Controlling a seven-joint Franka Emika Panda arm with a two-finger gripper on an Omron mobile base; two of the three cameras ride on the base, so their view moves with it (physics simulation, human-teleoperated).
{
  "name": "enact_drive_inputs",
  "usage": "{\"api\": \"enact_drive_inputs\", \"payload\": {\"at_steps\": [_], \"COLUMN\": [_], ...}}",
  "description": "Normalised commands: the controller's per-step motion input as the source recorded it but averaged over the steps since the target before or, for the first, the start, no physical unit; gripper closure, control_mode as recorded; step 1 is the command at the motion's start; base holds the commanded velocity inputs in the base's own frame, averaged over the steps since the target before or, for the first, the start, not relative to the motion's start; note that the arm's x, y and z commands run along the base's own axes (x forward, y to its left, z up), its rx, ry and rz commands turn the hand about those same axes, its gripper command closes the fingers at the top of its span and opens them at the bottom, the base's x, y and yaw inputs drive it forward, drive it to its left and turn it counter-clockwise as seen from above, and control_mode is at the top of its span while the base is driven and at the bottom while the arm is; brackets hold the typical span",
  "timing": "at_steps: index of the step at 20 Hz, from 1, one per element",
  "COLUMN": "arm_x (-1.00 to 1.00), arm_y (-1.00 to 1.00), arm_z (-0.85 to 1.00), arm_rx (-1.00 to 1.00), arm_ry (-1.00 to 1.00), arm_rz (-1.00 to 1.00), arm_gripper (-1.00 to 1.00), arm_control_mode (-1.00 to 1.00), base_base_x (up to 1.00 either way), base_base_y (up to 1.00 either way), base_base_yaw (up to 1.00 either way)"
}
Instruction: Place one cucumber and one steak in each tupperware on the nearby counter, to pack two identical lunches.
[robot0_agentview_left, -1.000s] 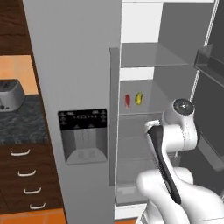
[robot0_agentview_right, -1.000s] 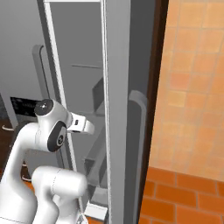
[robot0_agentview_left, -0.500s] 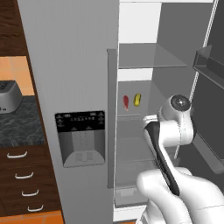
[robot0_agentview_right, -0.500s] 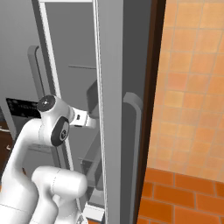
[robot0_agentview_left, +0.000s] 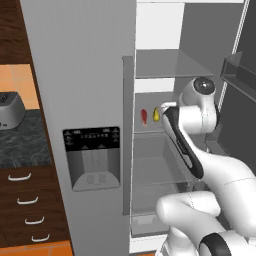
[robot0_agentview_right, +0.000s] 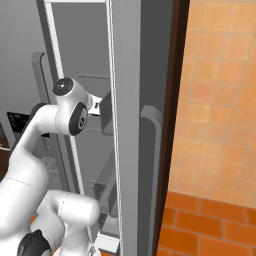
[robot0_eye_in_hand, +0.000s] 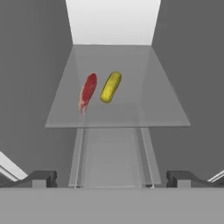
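Note:
The steak, a flat red slab, lies on a glass fridge shelf. The yellow cucumber lies just to its right, a little apart. My gripper is open and empty, short of the shelf's front edge and looking in at both. From the left base view the steak and cucumber sit side by side on the shelf, with my hand close to their right. The counter lies to the fridge's left. The tupperware is out of view.
The fridge's closed left door with its dispenser panel stands beside the open compartment. The open right door with its bin flanks my arm. A silver toaster stands on the counter over drawers. A lower shelf lies beneath the glass one.
My arm has lifted, bringing the hand up from below the shelf to the level of the steak and cucumber. The gripper has stayed open.

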Motion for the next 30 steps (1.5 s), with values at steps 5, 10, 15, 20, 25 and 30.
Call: {"api": "enact_drive_inputs", "payload": {"at_steps": [5,10,15,20,25,30], "arm_x": [0.34,0.41,0.64,0.63,0.41,0.46], "arm_y": [0.00,-0.34,-0.10,0.00,0.00,0.12], "arm_z": [-0.37,-0.47,-0.18,-0.25,-0.49,-0.20], "arm_rx": [0.00,0.01,0.00,0.00,0.00,0.00], "arm_ry": [-0.03,0.00,0.00,0.00,0.00,0.00], "arm_rz": [0.00,0.00,0.00,0.00,0.00,0.00], "arm_gripper": [-1.00,-1.00,-1.00,-1.00,-1.00,-1.00], "arm_control_mode": [-1.00,-1.00,-1.00,-1.00,-1.00,-1.00], "base_base_x": [0.00,0.00,0.00,0.00,0.00,0.00], "base_base_y": [0.00,0.00,0.00,0.00,0.00,0.00], "base_base_yaw": [0.00,0.00,0.00,0.00,0.00,0.00]}}
